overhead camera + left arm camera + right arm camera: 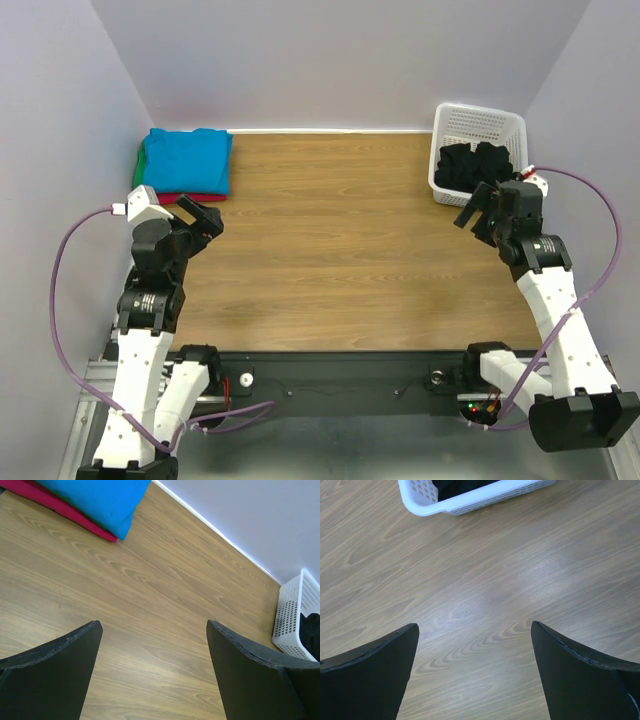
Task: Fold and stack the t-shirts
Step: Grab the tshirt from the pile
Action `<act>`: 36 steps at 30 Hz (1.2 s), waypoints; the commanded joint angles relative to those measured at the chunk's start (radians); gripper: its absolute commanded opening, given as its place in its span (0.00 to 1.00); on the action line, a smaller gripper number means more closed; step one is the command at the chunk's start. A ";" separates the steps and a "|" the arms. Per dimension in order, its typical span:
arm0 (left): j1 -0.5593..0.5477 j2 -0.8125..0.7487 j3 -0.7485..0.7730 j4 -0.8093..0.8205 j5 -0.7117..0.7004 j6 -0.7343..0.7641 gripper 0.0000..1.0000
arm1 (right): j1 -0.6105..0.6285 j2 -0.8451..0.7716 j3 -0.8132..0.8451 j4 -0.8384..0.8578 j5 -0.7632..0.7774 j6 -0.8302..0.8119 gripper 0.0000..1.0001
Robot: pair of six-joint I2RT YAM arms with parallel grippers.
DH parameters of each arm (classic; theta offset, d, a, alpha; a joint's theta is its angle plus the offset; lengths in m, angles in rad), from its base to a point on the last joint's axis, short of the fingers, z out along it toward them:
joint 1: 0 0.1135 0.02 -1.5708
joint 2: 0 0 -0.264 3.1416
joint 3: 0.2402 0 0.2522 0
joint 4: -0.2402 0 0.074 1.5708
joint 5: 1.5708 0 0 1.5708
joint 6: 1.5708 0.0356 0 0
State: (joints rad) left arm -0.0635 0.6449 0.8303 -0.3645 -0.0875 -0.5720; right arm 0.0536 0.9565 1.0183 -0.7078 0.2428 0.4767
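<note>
Status: roughly three of four done by count, judging from the layout.

Done: folded stack [186, 168] of t-shirts on the worktop [330, 250], in the far corner opposite the white lattice basket [478, 108], well apart from it. Turquoise-blue t-shirt [190, 155] on top, with green t-shirt [141, 160] and red t-shirt [195, 197] peeking out underneath. Looks tidy, edges roughly lined up.

Left to do: black t-shirt [470, 165] bunched inside the basket, unfolded, not yet pulled out. Shows as a dark lump behind the lattice in the left wrist view as well. No neck label visible. Cannot tell whether one garment or more in there.

Left end effector [203, 217]: fingers wide apart, holding nothing, hovering over bare wood far across from the basket, just on the near side of the stack.

Right end effector [478, 210]: fingers wide apart too, empty, just in front of the basket's near rim, touching neither basket nor cloth.

Next, as a judgement only: reach into the basket with the right, lift the black shirt out, spread flat on the open wood between basket and stack, fold, place on the turquoise one. Probably needs both arms for the spread and fold. Risk: cloth snagging on the lattice wall, or dragging the light basket along.
</note>
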 commanded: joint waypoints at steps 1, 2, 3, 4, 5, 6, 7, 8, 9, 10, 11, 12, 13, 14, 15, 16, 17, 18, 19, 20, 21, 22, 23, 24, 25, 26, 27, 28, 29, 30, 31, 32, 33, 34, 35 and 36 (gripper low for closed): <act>0.002 0.001 0.009 0.048 -0.001 -0.012 0.98 | -0.001 0.020 0.049 0.025 0.052 0.033 1.00; 0.002 0.001 0.001 0.058 0.003 -0.012 0.98 | -0.003 0.040 0.058 0.033 0.049 0.031 1.00; 0.002 0.005 -0.002 0.067 0.008 -0.012 0.99 | -0.001 0.060 0.071 0.042 0.058 0.033 1.00; 0.002 0.006 -0.008 0.087 0.014 -0.012 0.99 | -0.003 0.120 0.109 0.062 0.088 0.034 1.00; 0.002 0.006 -0.011 0.096 0.014 -0.014 0.99 | -0.003 0.155 0.133 0.070 0.104 0.028 1.00; 0.002 0.012 -0.013 0.111 0.017 -0.012 0.99 | -0.003 0.192 0.172 0.073 0.130 0.016 1.00; 0.002 0.015 -0.013 0.116 0.014 -0.012 0.99 | -0.003 0.282 0.245 0.073 0.197 0.016 1.00; 0.002 0.021 -0.013 0.119 0.011 -0.012 0.99 | -0.003 0.325 0.293 0.073 0.223 0.017 1.00; 0.002 0.025 -0.013 0.124 0.008 -0.014 0.99 | -0.004 0.376 0.334 0.074 0.245 0.014 1.00; 0.002 0.029 -0.011 0.125 0.003 -0.014 0.99 | -0.003 0.471 0.379 0.077 0.259 0.004 1.00; 0.002 0.038 -0.011 0.127 -0.010 -0.022 0.99 | -0.004 0.529 0.479 0.077 0.269 -0.018 1.00; 0.002 0.039 -0.013 0.128 -0.014 -0.025 0.99 | -0.005 0.577 0.526 0.077 0.270 -0.032 1.00; 0.002 0.042 -0.013 0.137 -0.018 -0.026 0.99 | -0.009 0.625 0.580 0.077 0.274 -0.042 1.00; 0.002 0.050 -0.016 0.142 -0.021 -0.026 0.99 | -0.012 0.725 0.662 0.077 0.295 -0.052 1.00; 0.002 0.053 -0.016 0.151 -0.023 -0.028 0.99 | -0.018 0.770 0.710 0.077 0.309 -0.056 1.00; 0.002 0.056 -0.016 0.156 -0.023 -0.026 0.99 | -0.035 0.863 0.751 0.077 0.311 -0.058 1.00; 0.002 0.059 -0.013 0.159 -0.024 -0.028 0.99 | -0.046 0.864 0.788 0.077 0.311 -0.061 1.00; 0.002 0.065 -0.014 0.164 -0.024 -0.031 0.99 | -0.049 0.954 0.880 0.077 0.309 -0.079 1.00; 0.002 0.067 -0.013 0.176 -0.023 -0.032 0.99 | -0.049 0.993 0.914 0.076 0.302 -0.096 1.00; 0.002 0.073 -0.013 0.182 -0.021 -0.032 0.99 | -0.085 1.030 0.960 0.077 0.299 -0.108 1.00; 0.002 0.079 -0.013 0.187 -0.020 -0.040 0.99 | -0.093 1.104 0.994 0.077 0.306 -0.121 1.00; 0.002 0.082 -0.013 0.199 -0.018 -0.040 0.99 | -0.104 1.135 1.058 0.077 0.311 -0.124 1.00; 0.002 0.090 -0.011 0.211 -0.015 -0.042 0.99 | -0.129 1.175 1.089 0.077 0.303 -0.128 1.00; 0.002 0.094 -0.013 0.217 -0.017 -0.040 0.99 | -0.142 1.232 1.114 0.077 0.294 -0.130 1.00; 0.002 0.098 -0.014 0.220 -0.017 -0.040 0.99 | -0.165 1.266 1.167 0.077 0.280 -0.135 1.00; 0.002 0.102 -0.014 0.223 -0.020 -0.037 0.99 | -0.173 1.289 1.186 0.077 0.256 -0.138 1.00; 0.002 0.110 -0.016 0.225 -0.023 -0.037 0.99 | -0.179 1.312 1.207 0.077 0.254 -0.144 1.00; 0.002 0.113 -0.016 0.226 -0.026 -0.038 0.99 | -0.182 1.341 1.229 0.077 0.256 -0.164 1.00; 0.002 0.114 -0.017 0.229 -0.029 -0.039 0.99 | -0.185 1.379 1.261 0.077 0.259 -0.173 0.98; 0.002 0.121 -0.020 0.233 -0.029 -0.039 0.99 | -0.186 1.401 1.276 0.077 0.262 -0.194 0.96; 0.002 0.124 -0.022 0.233 -0.034 -0.042 0.99 | -0.186 1.429 1.289 0.077 0.257 -0.204 0.94; 0.002 0.127 -0.023 0.236 -0.035 -0.040 0.99 | -0.186 1.441 1.304 0.077 0.253 -0.211 0.81; 0.002 0.128 -0.025 0.236 -0.034 -0.042 0.99 | -0.186 1.447 1.307 0.079 0.257 -0.211 0.73; 0.002 0.130 -0.025 0.236 -0.037 -0.042 0.99 | -0.186 1.453 1.312 0.079 0.262 -0.214 0.68; 0.002 0.131 -0.025 0.234 -0.038 -0.043 0.99 | -0.186 1.458 1.316 0.080 0.266 -0.216 0.61; 0.002 0.131 -0.025 0.234 -0.037 -0.043 0.99 | -0.186 1.464 1.325 0.080 0.263 -0.225 0.59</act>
State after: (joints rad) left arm -0.0635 0.7769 0.8154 -0.1856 -0.1089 -0.6109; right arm -0.1539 2.4290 2.2738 -0.6491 0.4995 0.2909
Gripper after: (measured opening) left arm 0.986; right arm 0.637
